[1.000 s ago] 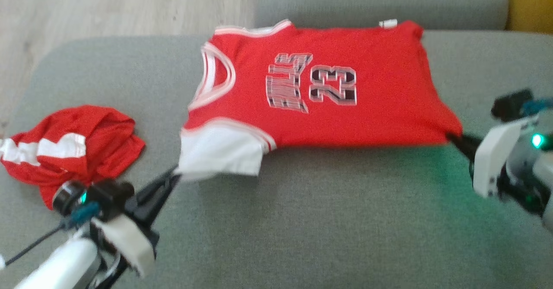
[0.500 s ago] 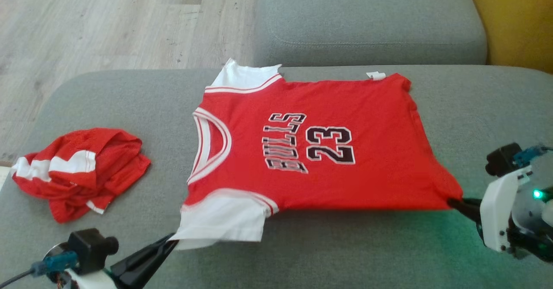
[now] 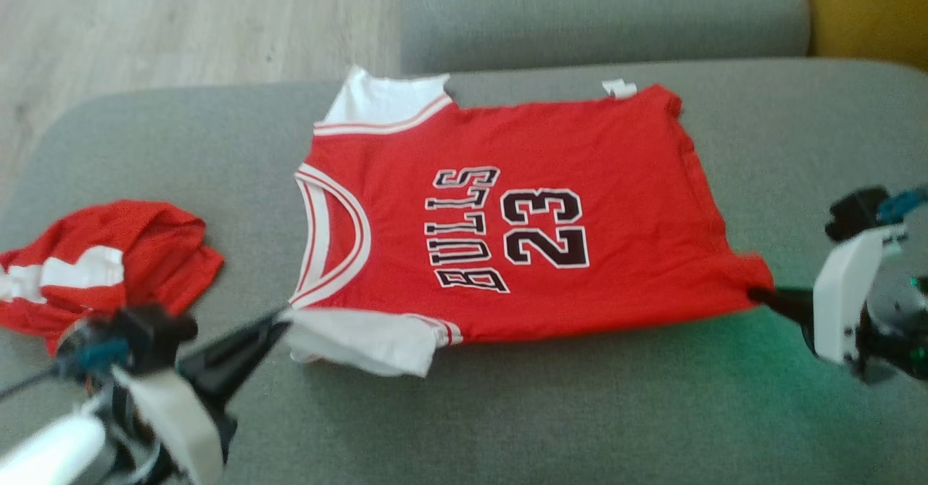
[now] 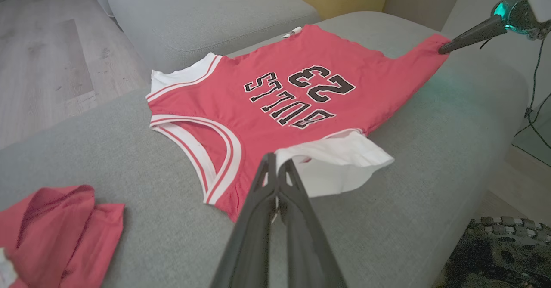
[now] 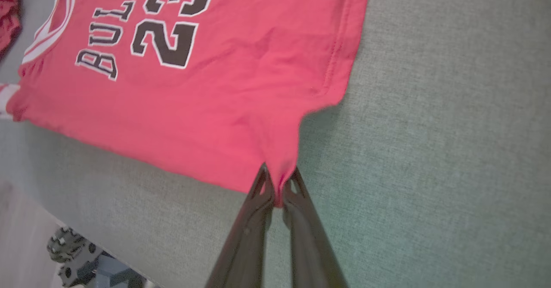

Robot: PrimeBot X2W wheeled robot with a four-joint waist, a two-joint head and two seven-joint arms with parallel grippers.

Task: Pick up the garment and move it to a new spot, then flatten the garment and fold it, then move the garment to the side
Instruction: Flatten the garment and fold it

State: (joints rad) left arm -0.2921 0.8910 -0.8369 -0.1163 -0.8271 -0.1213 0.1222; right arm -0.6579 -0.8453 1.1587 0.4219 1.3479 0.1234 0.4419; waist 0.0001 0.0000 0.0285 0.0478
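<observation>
The left end effector [image 3: 279, 323] is seen with its two dark fingers pressed together on the white sleeve [image 3: 362, 336] of the jersey [image 3: 536, 144]. The sleeve edge is pinched between the tips and is raised a little above the cushion. The right end effector [image 3: 763, 298] is clamped on the red hem corner [image 3: 743, 282], and the cloth is drawn to a point there. Between the two grips the jersey is spread flat, front side up, in the middle of a grey sofa cushion [image 3: 580, 412], with the neck opening toward the robot's left. A second red and white garment [image 3: 109, 260] is lying crumpled near the left edge of the same cushion, apart from the jersey. Behind, another grey cushion [image 3: 602, 14] is seen, with a pale wooden floor [image 3: 181, 21] at the far left and something yellow [image 3: 870, 6] at the far right. On the chest "BULLS" and "23" are printed in black with a white outline. A small white tag [image 3: 618, 88] is sticking out at the far edge.
</observation>
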